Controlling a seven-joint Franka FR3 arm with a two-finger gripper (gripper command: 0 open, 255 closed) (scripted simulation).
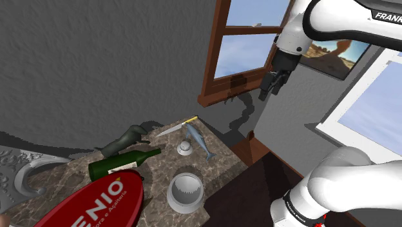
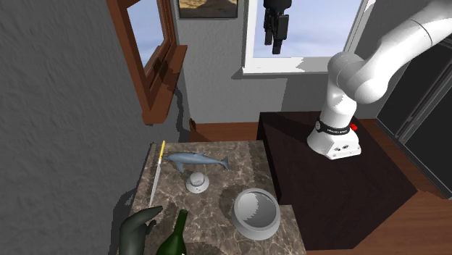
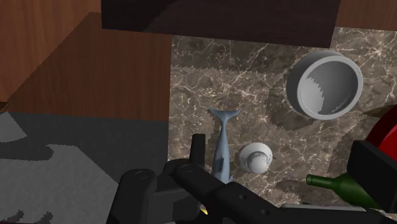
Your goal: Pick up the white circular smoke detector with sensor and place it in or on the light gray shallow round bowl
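Marble top (image 2: 217, 163): detector (image 2: 197, 182) central, bowl (image 2: 256, 213) nr edge, gripper (image 2: 276, 42) high.

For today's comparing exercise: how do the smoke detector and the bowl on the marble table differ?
The smoke detector is a small, closed white dome; the bowl is larger, grey and hollow, open upward. The smoke detector lies close beside the fish figure; the bowl stands apart. Both are round and rest on the marble table.
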